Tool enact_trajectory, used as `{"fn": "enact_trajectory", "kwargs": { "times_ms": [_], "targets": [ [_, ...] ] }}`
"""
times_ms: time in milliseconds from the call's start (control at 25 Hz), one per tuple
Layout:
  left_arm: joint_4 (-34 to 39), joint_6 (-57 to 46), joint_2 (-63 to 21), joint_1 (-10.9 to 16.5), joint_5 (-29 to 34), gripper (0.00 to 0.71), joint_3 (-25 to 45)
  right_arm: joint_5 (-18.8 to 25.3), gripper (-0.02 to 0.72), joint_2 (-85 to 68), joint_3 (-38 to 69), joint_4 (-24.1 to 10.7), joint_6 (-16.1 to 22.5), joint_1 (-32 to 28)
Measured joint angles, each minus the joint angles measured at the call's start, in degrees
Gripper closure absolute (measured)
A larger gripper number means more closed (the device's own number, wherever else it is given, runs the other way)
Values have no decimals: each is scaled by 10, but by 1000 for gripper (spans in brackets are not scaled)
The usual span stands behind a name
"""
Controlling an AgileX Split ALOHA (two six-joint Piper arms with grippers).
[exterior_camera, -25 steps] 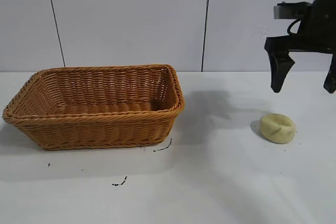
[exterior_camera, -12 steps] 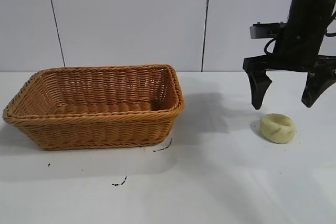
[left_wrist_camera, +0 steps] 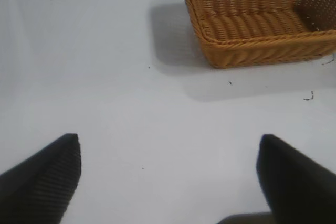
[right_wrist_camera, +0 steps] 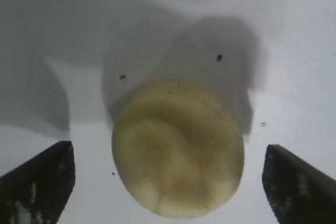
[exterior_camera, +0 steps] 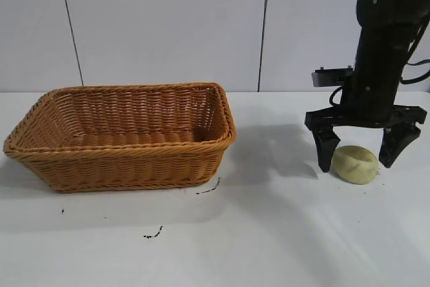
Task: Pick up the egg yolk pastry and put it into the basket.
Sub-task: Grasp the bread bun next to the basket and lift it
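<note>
The egg yolk pastry (exterior_camera: 355, 164), a small pale cream-yellow puck, lies on the white table at the right. My right gripper (exterior_camera: 359, 159) is open and stands straight down over it, one finger on each side, with gaps between fingers and pastry. In the right wrist view the pastry (right_wrist_camera: 178, 148) sits between the two dark fingertips (right_wrist_camera: 39, 182) without touching them. The orange-brown wicker basket (exterior_camera: 121, 159) stands at the left, empty inside. My left gripper (left_wrist_camera: 169, 171) is open over bare table; the basket (left_wrist_camera: 262, 51) shows far off in its view.
White table (exterior_camera: 269, 233) with a few small dark marks (exterior_camera: 153, 235) in front of the basket. A white panelled wall stands behind. Open tabletop lies between the basket and the pastry.
My right gripper has come down and a little left from above the table, and now straddles the pastry. The pastry and basket have not moved.
</note>
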Motion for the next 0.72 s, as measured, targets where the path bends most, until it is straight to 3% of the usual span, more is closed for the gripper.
{"fn": "enact_trajectory", "kwargs": {
  "times_ms": [240,320,440,520,720],
  "targets": [
    [0,0,0,0,0,17,0,-3,35,5,0,0,0,0],
    [0,0,0,0,0,17,0,-2,140,5,0,0,0,0],
    [0,0,0,0,0,17,0,2,377,5,0,-1,0,0],
    [0,0,0,0,0,17,0,6,469,5,-1,-1,0,0],
    [0,0,0,0,0,17,0,42,524,-13,-19,-3,-6,0]
  ]
}}
